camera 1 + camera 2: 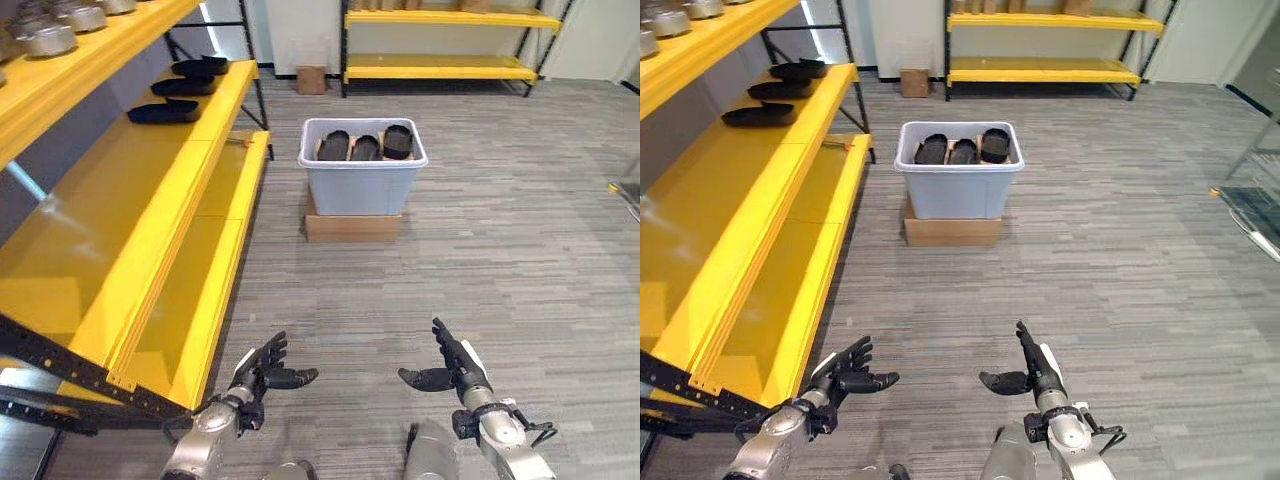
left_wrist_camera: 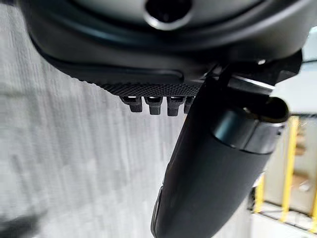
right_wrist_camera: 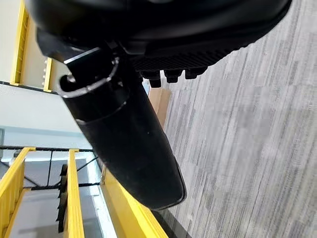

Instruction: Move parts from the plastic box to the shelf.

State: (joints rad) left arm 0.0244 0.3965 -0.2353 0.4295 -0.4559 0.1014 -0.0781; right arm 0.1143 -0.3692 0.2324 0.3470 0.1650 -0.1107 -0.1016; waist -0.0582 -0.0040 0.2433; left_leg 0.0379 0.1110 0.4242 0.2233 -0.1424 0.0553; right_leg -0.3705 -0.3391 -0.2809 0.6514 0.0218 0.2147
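A pale plastic box [image 1: 362, 178] stands on a flat cardboard base on the floor ahead and holds three black parts [image 1: 365, 146]. Three more black parts [image 1: 165, 111] lie on the middle level of the yellow shelf [image 1: 120, 215] at the left. My left hand [image 1: 262, 374] and right hand [image 1: 450, 368] hover at about waist height, well short of the box, fingers straight and thumbs pointing inward, holding nothing. The left hand is close to the shelf's front corner.
Round metal parts [image 1: 50, 38] sit on the shelf's upper level. A second yellow shelf [image 1: 440, 68] stands against the far wall, with a small cardboard box [image 1: 311, 79] beside it. Grey floor lies between my hands and the plastic box.
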